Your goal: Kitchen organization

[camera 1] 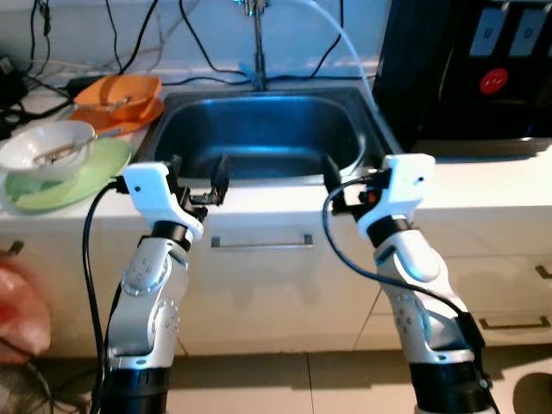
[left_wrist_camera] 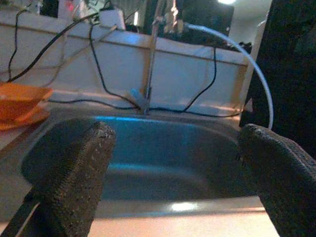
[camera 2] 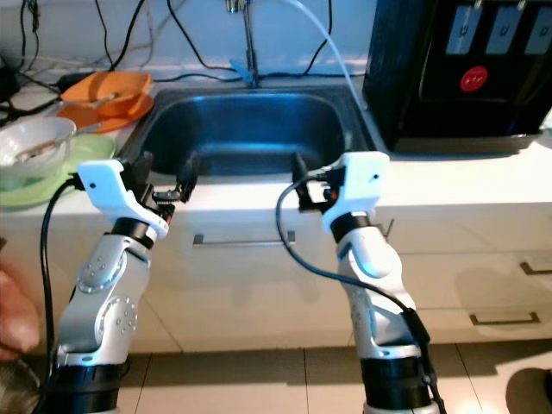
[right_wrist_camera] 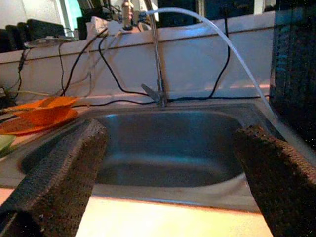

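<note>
A steel sink point(camera 1: 185, 121) with a tall tap point(camera 1: 256, 43) is set into the white counter straight ahead. To its left, an orange bowl point(camera 1: 121, 90) rests on an orange plate point(camera 1: 129, 118). Nearer, a white bowl point(camera 1: 47, 142) holding a utensil sits on a green plate point(camera 1: 82, 177). My left gripper point(camera 1: 198, 177) hovers open at the sink's front left rim with nothing between its fingers point(left_wrist_camera: 74, 168). My right gripper point(camera 1: 352, 177) hovers open at the front right rim, also empty, its fingers point(right_wrist_camera: 64, 173) spread wide.
A black appliance point(camera 1: 483, 69) with a red button stands on the counter right of the sink. A white hose point(camera 1: 345, 39) arcs from the tap. Black cables run along the back wall. Drawers with a handle point(camera 1: 261, 243) sit below. A blurred hand-like shape point(camera 1: 17, 310) is at lower left.
</note>
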`<state>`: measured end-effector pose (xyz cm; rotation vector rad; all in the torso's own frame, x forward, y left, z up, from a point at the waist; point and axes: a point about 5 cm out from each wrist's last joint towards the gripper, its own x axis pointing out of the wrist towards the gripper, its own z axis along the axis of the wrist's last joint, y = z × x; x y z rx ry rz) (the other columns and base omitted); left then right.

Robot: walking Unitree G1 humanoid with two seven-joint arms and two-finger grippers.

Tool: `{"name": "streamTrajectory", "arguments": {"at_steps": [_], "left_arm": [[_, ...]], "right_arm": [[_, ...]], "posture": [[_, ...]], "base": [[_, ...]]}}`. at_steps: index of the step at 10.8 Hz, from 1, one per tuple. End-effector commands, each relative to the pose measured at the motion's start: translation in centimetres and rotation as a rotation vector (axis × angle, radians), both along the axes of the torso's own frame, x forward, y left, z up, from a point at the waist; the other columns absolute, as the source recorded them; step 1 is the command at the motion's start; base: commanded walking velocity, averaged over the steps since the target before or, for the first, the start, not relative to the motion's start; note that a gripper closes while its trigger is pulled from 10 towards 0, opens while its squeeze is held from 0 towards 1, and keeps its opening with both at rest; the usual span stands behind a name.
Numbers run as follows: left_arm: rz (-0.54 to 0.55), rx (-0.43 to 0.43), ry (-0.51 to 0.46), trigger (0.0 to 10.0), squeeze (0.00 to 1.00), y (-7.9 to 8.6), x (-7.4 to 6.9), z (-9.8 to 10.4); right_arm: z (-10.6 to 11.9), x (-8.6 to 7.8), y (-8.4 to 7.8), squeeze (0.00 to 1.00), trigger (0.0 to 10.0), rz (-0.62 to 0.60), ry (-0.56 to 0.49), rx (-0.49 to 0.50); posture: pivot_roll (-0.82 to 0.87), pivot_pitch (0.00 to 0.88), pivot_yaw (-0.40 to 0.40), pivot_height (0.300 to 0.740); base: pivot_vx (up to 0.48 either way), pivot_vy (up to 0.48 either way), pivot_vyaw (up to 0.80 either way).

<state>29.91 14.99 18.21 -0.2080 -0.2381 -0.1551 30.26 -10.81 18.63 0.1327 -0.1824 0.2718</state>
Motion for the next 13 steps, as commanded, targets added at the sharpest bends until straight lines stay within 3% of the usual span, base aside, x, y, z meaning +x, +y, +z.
{"name": "streamTrajectory", "arguments": {"at_steps": [1,7,11,13], "left_arm": [[-0.01,0.004,-0.038,10.0,0.0,-0.25,0.13,1.21],[0.018,0.001,-0.013,10.0,0.0,0.12,0.28,0.79],[0.037,0.024,-0.013,10.0,0.0,0.01,0.39,0.76],[0.046,0.035,-0.017,10.0,0.0,0.02,0.4,0.81]], "right_arm": [[0.45,-0.26,0.05,0.0,10.0,0.003,-0.033,-0.02],[0.43,-0.38,0.3,0.0,10.0,0.018,-0.046,-0.037],[0.41,-0.41,0.3,0.0,10.0,0.018,-0.051,-0.043],[0.41,-0.4,0.29,0.0,10.0,0.019,-0.053,-0.045]], "posture": [[0.05,0.01,0.06,0.74],[0.05,0.009,0.06,0.74],[0.05,0.008,0.059,0.74],[0.05,0.008,0.061,0.74]], "base": [[0.375,0.0,0.0],[0.342,0.292,0.0],[0.0,0.0,0.0],[0.0,0.0,0.51]]}}
